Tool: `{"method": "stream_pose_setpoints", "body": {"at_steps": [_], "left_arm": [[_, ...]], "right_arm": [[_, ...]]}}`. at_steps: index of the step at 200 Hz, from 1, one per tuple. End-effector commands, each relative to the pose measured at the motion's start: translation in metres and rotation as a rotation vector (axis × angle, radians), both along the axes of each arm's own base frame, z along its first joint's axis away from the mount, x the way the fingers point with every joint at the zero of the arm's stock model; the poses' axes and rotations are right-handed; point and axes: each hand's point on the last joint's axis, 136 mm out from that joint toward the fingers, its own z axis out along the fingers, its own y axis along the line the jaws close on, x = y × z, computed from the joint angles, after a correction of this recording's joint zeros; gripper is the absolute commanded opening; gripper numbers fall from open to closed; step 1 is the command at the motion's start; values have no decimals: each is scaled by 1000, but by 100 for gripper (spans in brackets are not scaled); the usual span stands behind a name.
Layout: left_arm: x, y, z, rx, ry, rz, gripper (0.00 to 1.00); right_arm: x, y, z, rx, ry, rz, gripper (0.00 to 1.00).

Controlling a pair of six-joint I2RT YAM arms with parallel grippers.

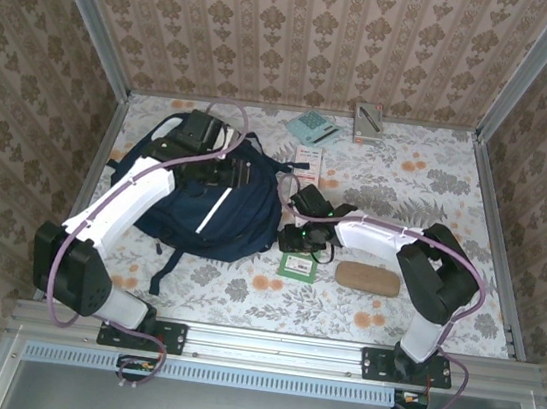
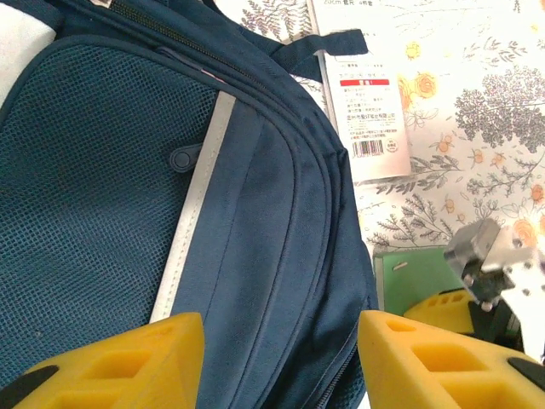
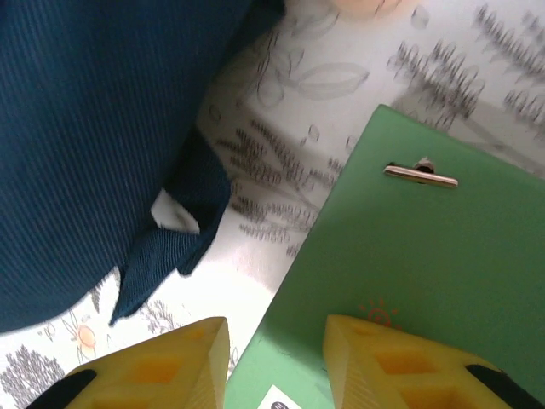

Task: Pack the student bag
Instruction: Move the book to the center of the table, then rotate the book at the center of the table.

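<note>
Student bag [image 1: 241,222]: soft, limp fabric, likely to sag; best taken by a strap. Left gripper [image 2: 281,349] and right gripper [image 3: 277,341] both stand apart, empty.

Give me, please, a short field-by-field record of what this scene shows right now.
student bag: lying flat on the table, mesh front up
left end effector: open, above the bag, holding nothing
right end effector: open, over an edge of the green pad, holding nothing
green pad: flat, just right of the bag
brown case: flat, right of the green pad
white packet: flat, beside the bag's right side, beyond the green pad
</note>
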Motion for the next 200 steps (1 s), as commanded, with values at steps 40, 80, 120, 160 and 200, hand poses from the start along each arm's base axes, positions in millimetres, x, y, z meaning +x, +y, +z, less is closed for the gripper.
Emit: {"method": "stream_pose_setpoints", "body": {"at_steps": [40,80,120,160,200], "left_arm": [[-23,-32,-1,-15,-20,-35,52],[-44,-65,-22,-84,75,-53,50],[-71,-100,-54,-138,188,-66,49],[-83,-123,-75,-124,248,-87,49],[-86,-128,-90,-97,292,-70,49]], "right_arm": [[68,-70,-23,-86,-16,-294,37],[92,-80,23,-13,-130,-331,41],[111,-118,41,-71,-186,-339,51],[128,-151,10,-124,-113,-336,59],[123,-156,-5,-90,-58,-329,59]]}}
